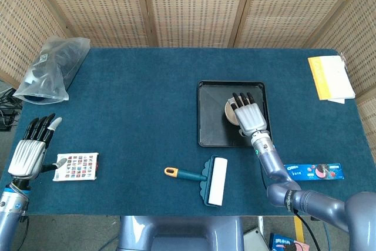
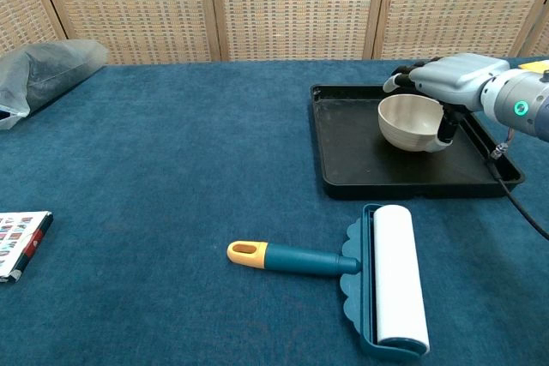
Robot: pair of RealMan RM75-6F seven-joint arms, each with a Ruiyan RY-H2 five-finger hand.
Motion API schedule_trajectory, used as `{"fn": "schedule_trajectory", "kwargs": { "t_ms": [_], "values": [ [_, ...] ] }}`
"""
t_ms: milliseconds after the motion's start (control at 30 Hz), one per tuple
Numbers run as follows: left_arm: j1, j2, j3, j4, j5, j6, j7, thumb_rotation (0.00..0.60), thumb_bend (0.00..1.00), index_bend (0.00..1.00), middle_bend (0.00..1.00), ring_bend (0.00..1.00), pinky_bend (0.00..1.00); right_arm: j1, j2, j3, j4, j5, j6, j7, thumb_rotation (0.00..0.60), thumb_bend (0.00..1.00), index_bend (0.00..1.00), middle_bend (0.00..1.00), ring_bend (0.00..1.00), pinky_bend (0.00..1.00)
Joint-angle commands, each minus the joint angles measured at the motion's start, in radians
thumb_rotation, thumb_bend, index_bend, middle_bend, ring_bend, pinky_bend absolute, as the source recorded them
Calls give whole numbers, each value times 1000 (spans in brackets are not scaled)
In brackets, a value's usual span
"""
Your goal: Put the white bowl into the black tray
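Both views are bright and evenly lit by soft, diffuse light. Shadows are faint: a small dark patch under the white bowl (image 2: 413,120) inside the black tray (image 2: 343,169), a thin one beside the lint roller (image 2: 390,276). The plastic bag (image 1: 50,69) at upper left shows mild sheen. Focus is sharp throughout; the head view bends slightly toward its edges.

We see the black tray (image 1: 205,123) right of the table's (image 1: 147,98) centre, with the white bowl (image 1: 230,111) inside it, mostly covered by our right hand (image 1: 249,116), fingers extended over it. Our left hand (image 1: 30,150) hovers at the left edge, fingers straight, beside a patterned card (image 1: 76,166). A lint roller (image 1: 205,179) lies near the front edge.
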Motion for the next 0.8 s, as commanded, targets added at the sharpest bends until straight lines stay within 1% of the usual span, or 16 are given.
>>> {"fn": "schedule_trajectory", "kwargs": {
  "t_ms": [33, 233, 333, 367, 400, 500, 567, 700, 800],
  "values": [
    [0, -1, 0, 1, 2, 2, -1, 600, 62, 0, 0, 0, 0, -15, 33, 4, -54, -7, 46, -16, 600, 364, 100, 0, 0, 60],
    [3, -1, 0, -1, 6, 10, 3, 600, 62, 0, 0, 0, 0, -76, 109, -1, -161, -52, 147, 24, 600, 333, 45, 0, 0, 51],
    [9, 3, -1, -8, 11, 26, 3, 600, 62, 0, 0, 0, 0, -141, 159, -19, -216, -128, 245, 96, 600, 306, 18, 0, 0, 49],
    [11, 4, -2, -9, 12, 31, 3, 600, 62, 0, 0, 0, 0, -162, 170, -29, -227, -156, 275, 119, 600, 298, 12, 0, 0, 49],
    [14, 6, -2, -13, 12, 38, 2, 600, 62, 0, 0, 0, 0, -199, 187, -44, -242, -197, 328, 161, 600, 288, 3, 0, 0, 46],
    [21, 10, -2, -21, 12, 47, -2, 600, 63, 0, 0, 0, 0, -266, 212, -72, -257, -258, 419, 233, 600, 266, 0, 0, 0, 30],
    [30, 13, 4, -29, 10, 52, 5, 600, 63, 0, 0, 0, 0, -339, 233, -108, -259, -318, 507, 318, 600, 256, 0, 0, 0, 9],
    [47, 17, 20, -44, 10, 58, 20, 600, 62, 0, 0, 0, 0, -440, 250, -162, -238, -374, 598, 413, 600, 250, 0, 0, 0, 0],
    [57, 21, 24, -51, 12, 68, 29, 600, 62, 0, 0, 0, 0, -490, 254, -189, -223, -393, 635, 448, 600, 249, 0, 0, 0, 0]
  ]
}}
